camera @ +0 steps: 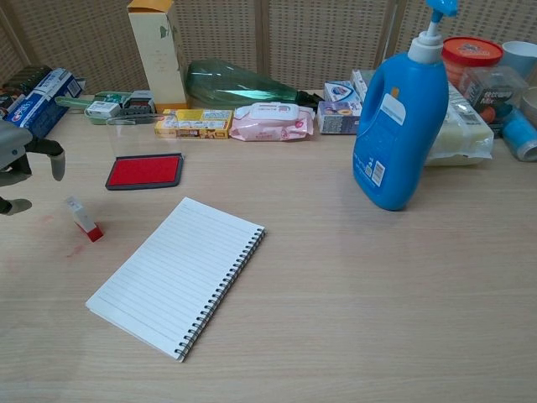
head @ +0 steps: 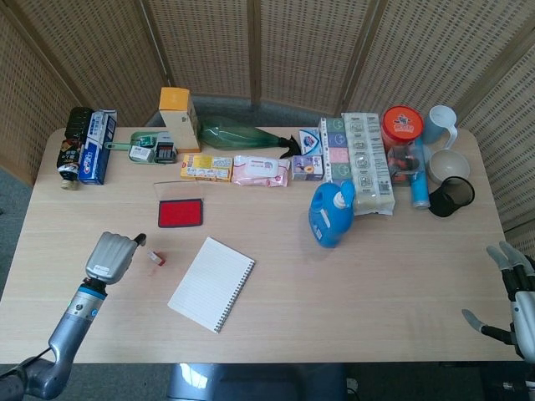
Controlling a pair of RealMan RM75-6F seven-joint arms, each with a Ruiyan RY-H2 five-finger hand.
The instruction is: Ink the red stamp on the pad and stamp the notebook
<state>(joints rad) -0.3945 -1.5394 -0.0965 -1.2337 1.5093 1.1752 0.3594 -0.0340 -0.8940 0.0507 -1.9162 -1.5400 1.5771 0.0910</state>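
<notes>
The small red-and-white stamp (head: 155,257) (camera: 85,220) lies tilted on the table, left of the open lined notebook (head: 211,284) (camera: 178,274). The red ink pad (head: 180,213) (camera: 144,171) sits behind them with its clear lid raised. My left hand (head: 111,256) (camera: 21,164) hovers just left of the stamp, fingers apart, holding nothing. My right hand (head: 517,294) hovers open above the table's right edge, far from everything; the chest view does not show it.
A blue detergent bottle (head: 332,214) (camera: 400,122) stands right of the notebook. Along the back run boxes, a green bottle (head: 242,136), a wipes pack (head: 260,170), a long packet (head: 368,163), cups and a bowl (head: 448,165). A faint red smudge (camera: 74,249) marks the table by the stamp.
</notes>
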